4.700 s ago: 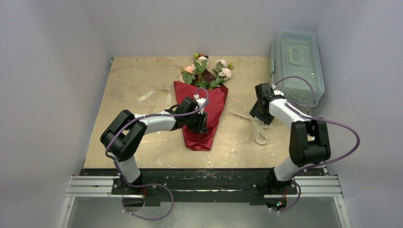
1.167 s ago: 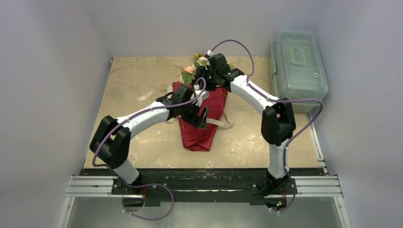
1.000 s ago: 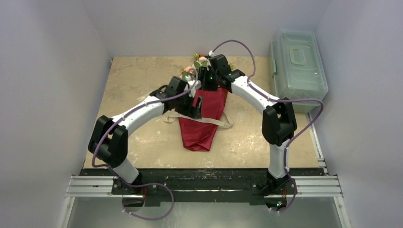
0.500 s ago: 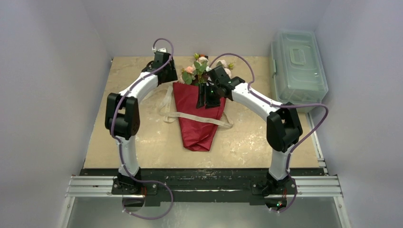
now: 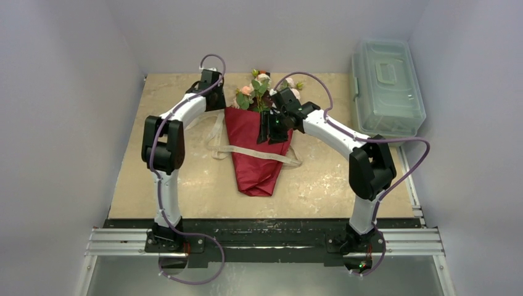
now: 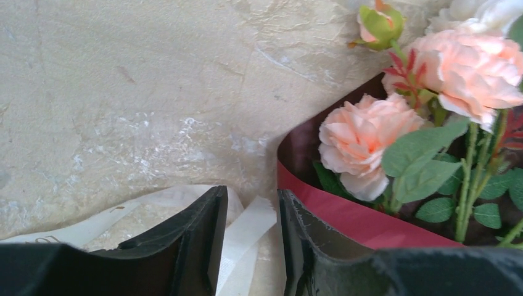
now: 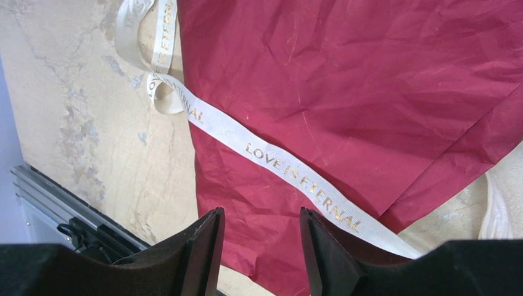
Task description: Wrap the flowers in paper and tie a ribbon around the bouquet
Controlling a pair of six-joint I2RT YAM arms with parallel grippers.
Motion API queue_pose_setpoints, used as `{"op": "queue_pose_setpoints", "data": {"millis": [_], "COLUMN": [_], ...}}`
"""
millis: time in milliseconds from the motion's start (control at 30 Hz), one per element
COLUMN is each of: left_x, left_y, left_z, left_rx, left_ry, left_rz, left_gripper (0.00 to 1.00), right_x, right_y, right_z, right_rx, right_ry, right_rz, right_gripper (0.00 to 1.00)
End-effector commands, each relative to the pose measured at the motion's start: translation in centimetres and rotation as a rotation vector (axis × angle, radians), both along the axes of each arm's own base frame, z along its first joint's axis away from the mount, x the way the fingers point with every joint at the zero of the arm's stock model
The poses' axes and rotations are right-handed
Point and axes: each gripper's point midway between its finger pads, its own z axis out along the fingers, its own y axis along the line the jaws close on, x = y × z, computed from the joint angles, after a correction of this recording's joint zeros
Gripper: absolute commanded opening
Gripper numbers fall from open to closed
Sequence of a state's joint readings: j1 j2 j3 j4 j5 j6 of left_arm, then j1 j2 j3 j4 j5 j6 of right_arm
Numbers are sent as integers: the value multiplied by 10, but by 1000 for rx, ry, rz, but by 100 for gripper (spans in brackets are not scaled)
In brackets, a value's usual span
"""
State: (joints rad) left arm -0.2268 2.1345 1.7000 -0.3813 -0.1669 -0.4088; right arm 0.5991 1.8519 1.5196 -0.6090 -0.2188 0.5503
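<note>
The bouquet lies mid-table: a red paper (image 5: 256,166) cone with pink and white flowers (image 5: 265,91) at its far mouth. A cream ribbon (image 5: 265,154) lettered in gold crosses the cone loosely and loops off its left side. My left gripper (image 5: 214,106) is low at the cone's upper left corner. In the left wrist view it (image 6: 251,194) is open, a ribbon (image 6: 243,237) end lying in the gap, with paper (image 6: 370,219) and flowers (image 6: 364,139) to its right. My right gripper (image 5: 266,134) hovers open over the upper cone, above the paper (image 7: 345,92) and ribbon (image 7: 290,172), with nothing between its jaws (image 7: 260,213).
A clear plastic lidded box (image 5: 385,83) stands at the back right corner. Grey walls close in the table on three sides. A metal rail (image 5: 265,240) carrying both arm bases runs along the near edge.
My left arm swung from over the cone to its back left corner and its jaws are now part open around the ribbon end. My right gripper slid a little down from the blooms onto the cone.
</note>
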Motion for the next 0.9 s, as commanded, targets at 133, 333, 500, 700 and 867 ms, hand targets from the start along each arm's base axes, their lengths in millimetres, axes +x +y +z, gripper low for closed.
{"op": "queue_pose_setpoints", "data": {"millis": [133, 333, 500, 700, 867], "left_x": [9, 8, 4, 1, 0], "left_y": [4, -8, -13, -17, -9], "left_z": [-11, -16, -19, -22, -3], "left_rx": [-75, -135, -162, -192, -175], "left_ry": [-10, -8, -3, 6, -23], "left_rz": [-39, -79, -99, -116, -98], "left_gripper": [38, 38, 36, 1, 0], "right_x": [-1, -1, -1, 0, 1], "right_y": [-5, -6, -6, -6, -7], "right_z": [11, 6, 1, -1, -4], "right_rx": [2, -11, -15, -21, -27], "right_ry": [-24, -21, -11, -7, -4], "right_rz": [-13, -2, 1, 2, 3], "right_gripper": [55, 55, 54, 54, 53]}}
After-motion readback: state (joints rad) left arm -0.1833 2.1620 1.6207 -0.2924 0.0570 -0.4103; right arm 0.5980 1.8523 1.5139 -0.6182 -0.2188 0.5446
